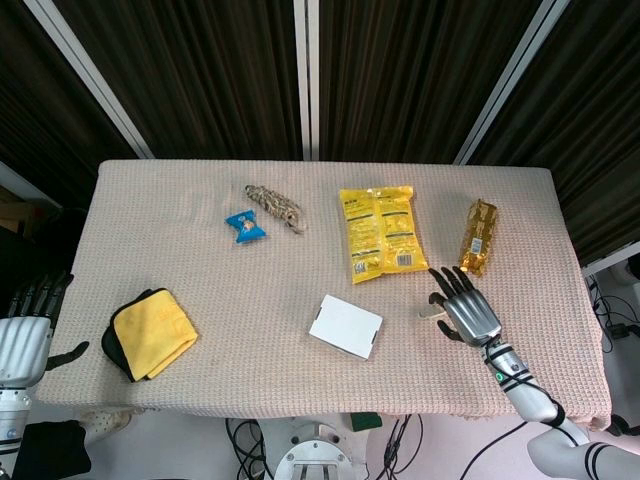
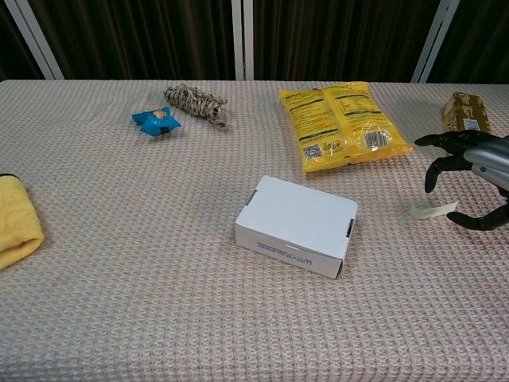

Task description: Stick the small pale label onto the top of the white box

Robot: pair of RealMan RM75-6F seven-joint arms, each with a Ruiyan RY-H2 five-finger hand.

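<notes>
My right hand (image 1: pixel 468 312) is over the right side of the table (image 1: pixel 250 330), palm down, fingers spread and slightly curled. In the chest view the same hand (image 2: pixel 471 177) hangs above the cloth with its fingertips (image 2: pixel 430 185) pointing left. It grips nothing.

The label (image 2: pixel 433 210) lies on the cloth just under and between the fingers and thumb. It is a small pale strip; one end looks a little lifted. In the head view only a bit of it (image 1: pixel 431 314) shows at the left edge of my hand. I cannot tell whether any fingertip touches it.

The box (image 2: pixel 296 225) sits near the table's middle, toward the front edge, turned at an angle, top face bare. In the head view the box (image 1: pixel 346 326) is left of my right hand, apart from it and from the label.

My left hand (image 1: pixel 22 335) is off the table's left edge, fingers straight and apart, thumb out to the side, holding nothing. The chest view does not show it.

Other items: yellow cloth (image 1: pixel 150 333) at front left; blue packet (image 1: pixel 245 226) and rope bundle (image 1: pixel 273 205) near the back, side by side; yellow snack bag (image 1: pixel 381 231) back of centre; golden packet (image 1: pixel 479 236) at back right, just beyond my right fingertips.
</notes>
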